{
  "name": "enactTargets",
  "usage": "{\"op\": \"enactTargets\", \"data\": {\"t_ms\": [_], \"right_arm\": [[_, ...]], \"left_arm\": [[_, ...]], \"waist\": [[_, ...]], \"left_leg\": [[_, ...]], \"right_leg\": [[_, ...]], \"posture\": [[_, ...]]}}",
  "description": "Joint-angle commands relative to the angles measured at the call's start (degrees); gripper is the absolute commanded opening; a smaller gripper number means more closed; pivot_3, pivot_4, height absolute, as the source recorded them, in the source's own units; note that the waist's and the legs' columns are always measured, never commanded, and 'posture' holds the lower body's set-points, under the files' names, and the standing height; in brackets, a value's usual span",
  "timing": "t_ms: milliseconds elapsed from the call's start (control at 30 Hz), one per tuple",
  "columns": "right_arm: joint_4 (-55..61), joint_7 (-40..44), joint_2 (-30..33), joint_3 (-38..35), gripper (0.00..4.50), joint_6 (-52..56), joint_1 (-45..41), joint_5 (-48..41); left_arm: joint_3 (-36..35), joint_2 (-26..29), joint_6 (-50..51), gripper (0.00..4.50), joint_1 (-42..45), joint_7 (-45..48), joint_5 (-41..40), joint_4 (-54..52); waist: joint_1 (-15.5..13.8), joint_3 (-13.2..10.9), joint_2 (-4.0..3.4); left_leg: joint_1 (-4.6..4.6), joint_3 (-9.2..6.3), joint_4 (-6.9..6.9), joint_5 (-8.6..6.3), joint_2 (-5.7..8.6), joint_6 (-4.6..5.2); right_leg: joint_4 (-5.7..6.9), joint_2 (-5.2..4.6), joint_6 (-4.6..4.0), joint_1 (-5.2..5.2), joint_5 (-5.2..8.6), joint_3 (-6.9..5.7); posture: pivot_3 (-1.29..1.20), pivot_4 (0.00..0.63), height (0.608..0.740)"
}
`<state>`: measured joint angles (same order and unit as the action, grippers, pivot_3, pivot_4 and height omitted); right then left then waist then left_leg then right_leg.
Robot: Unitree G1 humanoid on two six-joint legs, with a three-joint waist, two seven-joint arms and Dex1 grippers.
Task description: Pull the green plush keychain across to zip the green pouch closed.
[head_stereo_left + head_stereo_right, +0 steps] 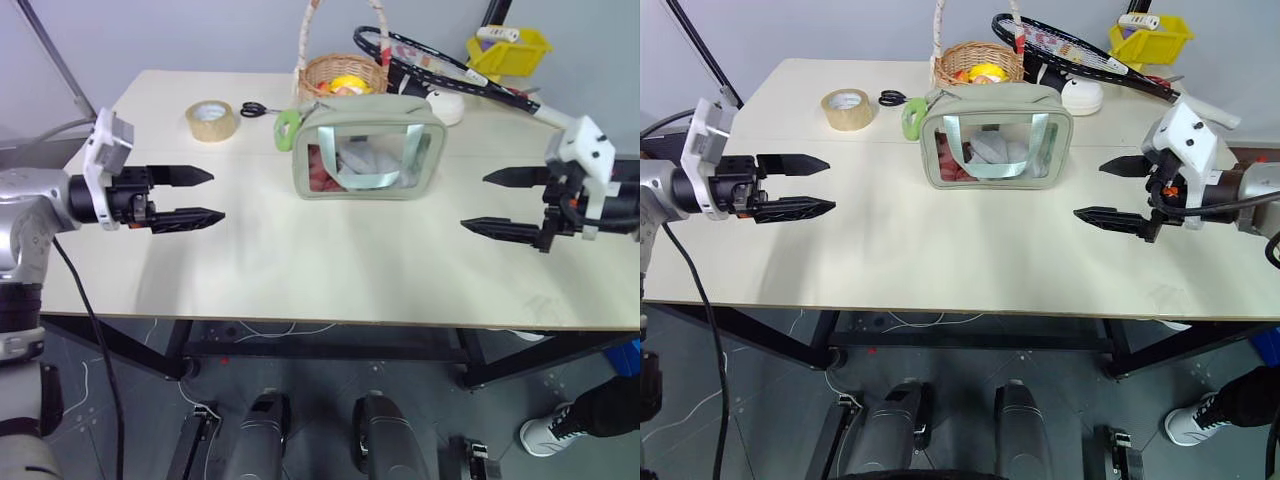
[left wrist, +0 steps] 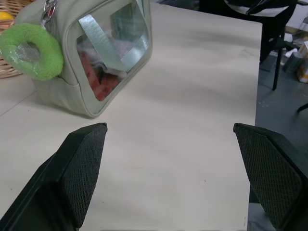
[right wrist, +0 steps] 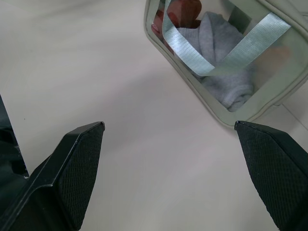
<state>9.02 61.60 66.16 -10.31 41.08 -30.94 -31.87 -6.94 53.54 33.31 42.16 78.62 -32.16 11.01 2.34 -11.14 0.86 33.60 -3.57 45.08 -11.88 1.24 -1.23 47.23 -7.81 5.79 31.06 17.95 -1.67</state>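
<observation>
The pale green pouch (image 1: 368, 150) stands upright mid-table, its clear window facing me with a ribbon handle across it and red and grey items inside. The green plush keychain (image 1: 287, 127) hangs at the pouch's left end, seen close in the left wrist view (image 2: 32, 51). My left gripper (image 1: 195, 196) hovers open over the table to the pouch's left, pointing toward it, empty. To the pouch's right my right gripper (image 1: 502, 202) is open too, aimed at it, nothing between its fingers. Both stand well apart from the pouch.
Behind the pouch stand a wicker basket (image 1: 340, 72), a tape roll (image 1: 211, 121), scissors (image 1: 256, 109), a racket (image 1: 440, 66), a white round object (image 1: 446, 106) and a yellow bin (image 1: 508, 50). A person's shoe (image 1: 548, 432) shows under the table's right end.
</observation>
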Motion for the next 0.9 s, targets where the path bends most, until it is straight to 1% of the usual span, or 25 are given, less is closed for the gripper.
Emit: {"op": "enactTargets", "data": {"t_ms": [33, 167, 367, 500, 567, 667, 767, 833, 900], "right_arm": [[1.69, -0.02, 0.27, -2.53, 4.50, -0.40, -0.31, -0.60], [1.85, -0.27, 0.07, -2.46, 4.50, -0.47, -0.38, -0.71], [1.74, -0.47, -0.16, -2.06, 4.50, -0.63, -1.01, -0.76], [0.82, -1.37, -1.81, 1.19, 4.50, -1.08, -4.09, 0.68], [0.22, -2.13, -2.96, 4.60, 4.50, -1.17, -7.26, 2.87], [-2.35, -3.26, -7.08, 10.61, 4.50, -1.68, -16.33, 6.70], [-6.72, -2.76, -11.75, 16.19, 4.50, -3.79, -24.37, 11.15], [-12.98, -3.50, -16.27, 21.60, 4.50, -7.43, -31.00, 16.99], [-22.56, -5.31, -21.49, 26.28, 4.50, -12.31, -37.95, 23.50]], "left_arm": [[-1.45, -0.34, 2.49, 4.47, 3.39, -1.92, -1.15, 0.66], [-0.93, 0.10, 1.27, 4.47, 2.85, -0.25, -0.52, -0.08], [-1.42, -0.15, 1.32, 4.47, 2.59, -0.25, -0.71, -0.28], [-2.10, -1.06, 0.71, 4.47, 2.99, -1.66, -0.73, -0.14], [-3.08, -2.17, 0.49, 4.47, 4.07, -3.83, -0.91, 0.31], [-5.36, -5.08, 0.69, 4.47, 7.19, -8.98, -1.91, 1.87], [-5.50, -6.83, 0.17, 4.47, 8.38, -10.12, -2.13, 2.36], [-4.71, -7.71, -0.78, 4.47, 8.75, -9.67, -1.74, 2.50], [-4.32, -8.65, -1.65, 4.47, 9.49, -9.59, -1.56, 2.90]], "waist": [[-0.07, 0.00, 0.00], [0.06, 0.00, 0.00], [0.10, 0.00, 0.00], [0.10, 0.00, 0.00], [0.11, 0.00, 0.00], [0.23, 0.00, 0.00], [0.28, 0.00, 0.00], [0.31, 0.00, 0.00], [0.51, 0.00, 0.00]], "left_leg": [[0.00, 0.00, 0.00, 0.00, 0.00, 0.00], [0.00, 0.04, 0.00, 0.00, 0.00, 0.00], [0.00, 0.07, 0.00, 0.00, 0.00, 0.00], [0.00, 0.07, 0.00, 0.00, 0.00, 0.00], [-0.01, 0.06, 0.01, 0.00, 0.00, 0.00], [0.00, 0.05, 0.01, 0.00, 0.00, 0.00], [0.05, 0.07, 0.01, 0.01, 0.00, 0.01], [0.05, 0.14, 0.02, 0.02, 0.02, 0.01], [-0.03, 0.21, 0.04, 0.02, 0.03, 0.01]], "right_leg": [[0.00, 0.00, 0.00, 0.00, 0.00, 0.00], [0.00, 0.01, 0.00, 0.00, 0.00, 0.00], [0.01, 0.02, 0.00, 0.00, 0.00, 0.00], [0.01, 0.02, 0.00, -0.01, 0.00, 0.00], [0.00, 0.02, 0.00, -0.01, 0.00, 0.00], [0.01, 0.02, 0.00, 0.01, 0.00, 0.00], [0.03, 0.04, 0.02, 0.07, -0.01, 0.01], [0.05, 0.09, 0.04, 0.08, -0.02, 0.03], [0.07, 0.13, 0.04, 0.00, -0.03, 0.02]], "posture": [[0.00, 0.150, 0.644], [0.00, 0.150, 0.644], [0.00, 0.150, 0.644], [0.00, 0.150, 0.644], [0.00, 0.150, 0.644], [0.00, 0.150, 0.644], [0.00, 0.150, 0.644], [0.00, 0.150, 0.644], [0.00, 0.150, 0.644]]}}
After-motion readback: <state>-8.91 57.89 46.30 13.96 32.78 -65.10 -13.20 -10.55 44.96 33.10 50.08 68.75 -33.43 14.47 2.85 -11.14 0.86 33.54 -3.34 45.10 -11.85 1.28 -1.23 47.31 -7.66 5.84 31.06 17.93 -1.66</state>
